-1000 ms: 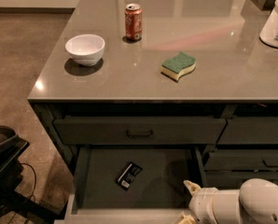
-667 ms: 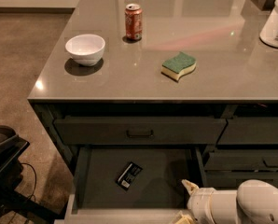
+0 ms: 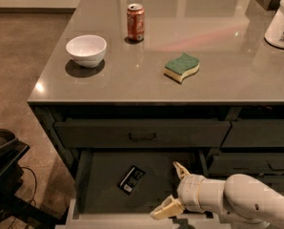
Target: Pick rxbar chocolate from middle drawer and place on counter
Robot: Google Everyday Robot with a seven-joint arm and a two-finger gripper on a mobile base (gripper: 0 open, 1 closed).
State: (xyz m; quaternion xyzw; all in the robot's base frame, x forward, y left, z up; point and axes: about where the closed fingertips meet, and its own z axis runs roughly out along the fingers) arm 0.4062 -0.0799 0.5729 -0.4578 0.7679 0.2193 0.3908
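Find the small flat black-wrapped rxbar chocolate [image 3: 132,179] lying slantwise on the dark floor of the wide dark grey middle drawer [image 3: 96,190], a little left of centre, white label patch toward the pale front edge. Note the cream two-finger gripper [image 3: 173,189] just beside it on the right, above the same open drawer, fingers spread apart and empty, one tip toward the back, the other near the front edge. Shift left to straddle the bar, turning the wrist to match its slant and pinch across the narrow width. Go low: with so thin a wrapper, probably best to set both tips on the drawer floor before closing, gently, to avoid skidding it away. Mind the dark drawer front with the bar handle [image 3: 180,133] above while backing out. Raise well over the glossy grey-brown stone-like counter [image 3: 108,85] and set down on a bare front patch, apart from the green-and-yellow sponge [image 3: 181,67] and the white bowl [image 3: 86,50].
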